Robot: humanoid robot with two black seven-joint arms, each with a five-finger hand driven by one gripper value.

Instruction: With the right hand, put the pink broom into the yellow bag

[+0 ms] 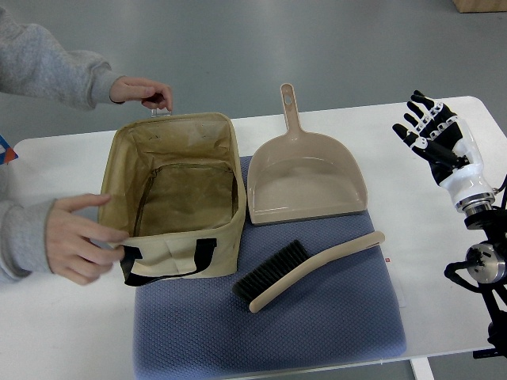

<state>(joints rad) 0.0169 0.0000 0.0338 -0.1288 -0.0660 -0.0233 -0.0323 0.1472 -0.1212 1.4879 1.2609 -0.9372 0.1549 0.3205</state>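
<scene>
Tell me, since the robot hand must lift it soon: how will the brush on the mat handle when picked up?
The brush looks like rigid moulded plastic, so it probably stays stiff. Its bristle end seems bulkier, so gripped by the slim handle it may dip there. Lying flat on the textured blue mat, it seems unlikely to roll or slide.

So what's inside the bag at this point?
Nothing visible: the bag shows only its bare lining and a zipped inner panel. The broom lies outside on the blue mat. The near inner wall is hidden by the rim.

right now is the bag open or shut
Open and empty: the bag stands upright with its mouth spread, bare lining visible inside, and a person's hands close beside it.
</scene>
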